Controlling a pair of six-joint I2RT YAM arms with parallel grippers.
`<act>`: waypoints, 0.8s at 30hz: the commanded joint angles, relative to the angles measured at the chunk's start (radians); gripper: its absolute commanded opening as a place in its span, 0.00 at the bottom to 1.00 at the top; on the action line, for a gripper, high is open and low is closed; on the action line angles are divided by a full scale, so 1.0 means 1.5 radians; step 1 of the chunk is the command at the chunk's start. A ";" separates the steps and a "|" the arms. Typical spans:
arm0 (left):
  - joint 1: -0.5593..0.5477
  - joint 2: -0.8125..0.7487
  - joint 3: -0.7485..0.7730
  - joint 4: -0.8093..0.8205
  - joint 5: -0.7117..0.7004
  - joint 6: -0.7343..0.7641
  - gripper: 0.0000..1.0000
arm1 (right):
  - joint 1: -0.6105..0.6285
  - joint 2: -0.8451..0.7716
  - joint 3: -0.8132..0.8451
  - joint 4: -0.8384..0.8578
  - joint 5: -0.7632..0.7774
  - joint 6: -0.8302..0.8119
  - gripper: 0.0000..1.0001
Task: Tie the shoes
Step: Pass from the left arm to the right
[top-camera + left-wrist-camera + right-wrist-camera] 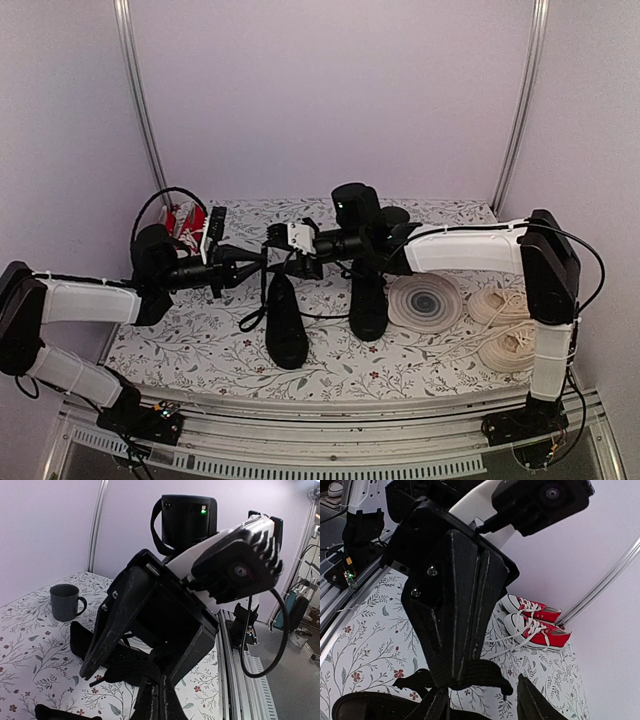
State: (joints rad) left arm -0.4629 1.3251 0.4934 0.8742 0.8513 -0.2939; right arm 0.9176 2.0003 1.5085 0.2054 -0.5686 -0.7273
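Left gripper (262,262) jaws clamped on a lace (470,672), right gripper (275,238) jaws apart beside it, above the left shoe (285,325): keep that lace taut.

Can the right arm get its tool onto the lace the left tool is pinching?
Probably yes. The right tool hangs open beside the left tool, which is shut on the lace above the left black shoe. Nothing sits between them.
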 commanded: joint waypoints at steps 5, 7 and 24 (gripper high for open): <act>0.009 0.013 0.018 0.004 0.042 -0.016 0.00 | 0.010 0.000 -0.004 0.049 -0.027 -0.009 0.30; 0.008 0.014 0.019 0.001 0.043 -0.014 0.00 | 0.011 -0.002 -0.007 0.052 -0.028 -0.013 0.21; 0.009 -0.020 0.039 -0.156 0.016 0.063 0.55 | -0.005 -0.025 -0.047 0.070 0.073 0.059 0.01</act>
State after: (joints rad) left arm -0.4553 1.3354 0.5121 0.7910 0.9154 -0.2810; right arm 0.9283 1.9999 1.4483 0.2871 -0.5137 -0.7219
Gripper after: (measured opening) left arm 0.277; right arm 0.008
